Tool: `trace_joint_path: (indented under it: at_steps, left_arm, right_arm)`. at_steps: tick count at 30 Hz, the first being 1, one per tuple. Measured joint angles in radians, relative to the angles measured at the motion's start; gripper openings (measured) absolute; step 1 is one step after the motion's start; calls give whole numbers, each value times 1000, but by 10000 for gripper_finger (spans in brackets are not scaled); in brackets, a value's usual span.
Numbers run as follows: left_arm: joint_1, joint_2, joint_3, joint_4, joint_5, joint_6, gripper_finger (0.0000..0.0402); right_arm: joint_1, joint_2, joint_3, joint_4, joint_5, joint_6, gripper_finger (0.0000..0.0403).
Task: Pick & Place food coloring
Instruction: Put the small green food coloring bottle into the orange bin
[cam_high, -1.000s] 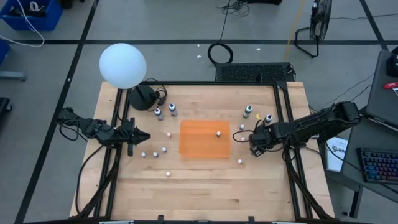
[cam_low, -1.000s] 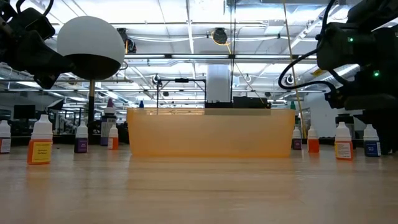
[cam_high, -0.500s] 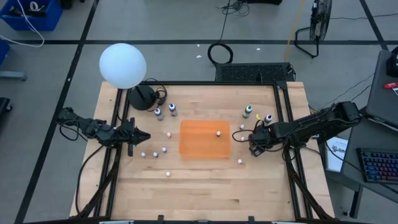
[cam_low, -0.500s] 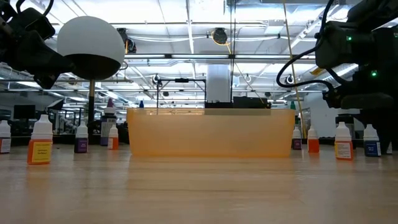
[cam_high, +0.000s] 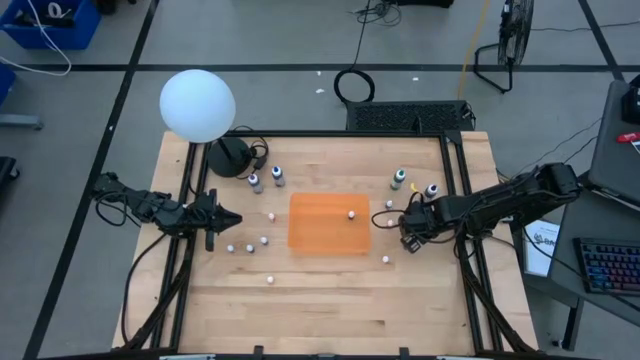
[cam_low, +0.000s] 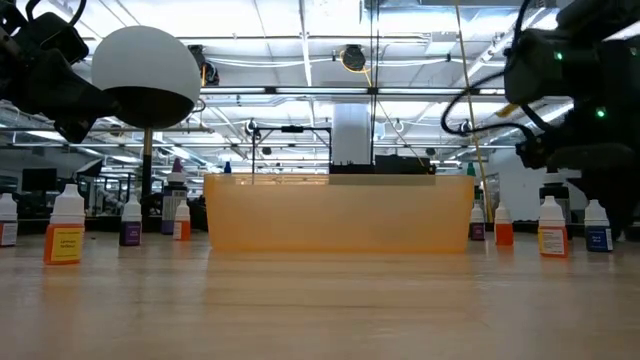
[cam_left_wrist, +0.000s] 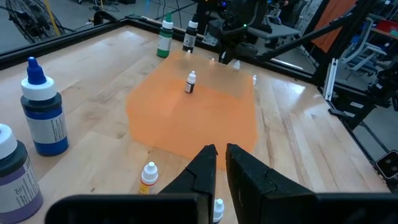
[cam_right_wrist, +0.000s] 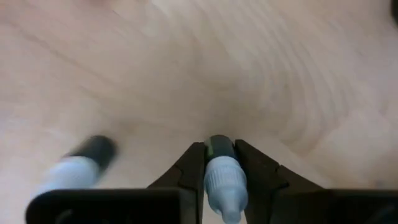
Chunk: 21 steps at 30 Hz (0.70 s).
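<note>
The food coloring is a scatter of tiny bottles around the orange bin (cam_high: 329, 223). Taller ones stand at the far left (cam_high: 254, 182) and far right (cam_high: 399, 179). White-capped small ones dot the wood (cam_high: 250, 246), and one stands in the bin (cam_high: 351, 214). My right gripper (cam_high: 408, 241) hovers low just right of the bin, shut on one small bottle (cam_right_wrist: 221, 180). Another bottle (cam_right_wrist: 81, 165) shows blurred beside it. My left gripper (cam_high: 232, 218) waits shut, left of the bin, holding nothing. My right gripper pinches the small bottle between its two fingers (cam_right_wrist: 194, 163), one on each side. The pale ribbed cap (cam_right_wrist: 222, 186) lies back between the fingers and a dark end (cam_right_wrist: 219, 147) sits at their tips. The fingers point down at the wood. Whether the bottle is lifted clear, I cannot tell.
A big white globe lamp (cam_high: 197, 104) on a black base (cam_high: 229, 157) stands at the far left corner. Black frame rails (cam_high: 462, 190) run along both table sides. Bare wood lies between the bin and the near edge.
In the low view my right arm has shifted slightly toward the table's left. The standing bottles and the bin stay where they were.
</note>
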<state>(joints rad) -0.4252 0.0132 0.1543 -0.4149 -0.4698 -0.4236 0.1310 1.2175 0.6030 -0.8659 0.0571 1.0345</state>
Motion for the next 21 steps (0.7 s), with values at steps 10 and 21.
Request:
trace_joint_path:
  at_steps: [10, 21]
  left_arm:
    - [0, 0, 0, 0, 0, 0, 42]
    - [0, 0, 0, 0, 0, 0, 42]
  right_arm:
    - [3, 5, 333, -126, 158, -121, 56]
    - [-12, 342, 836, -190, 227, -417, 56]
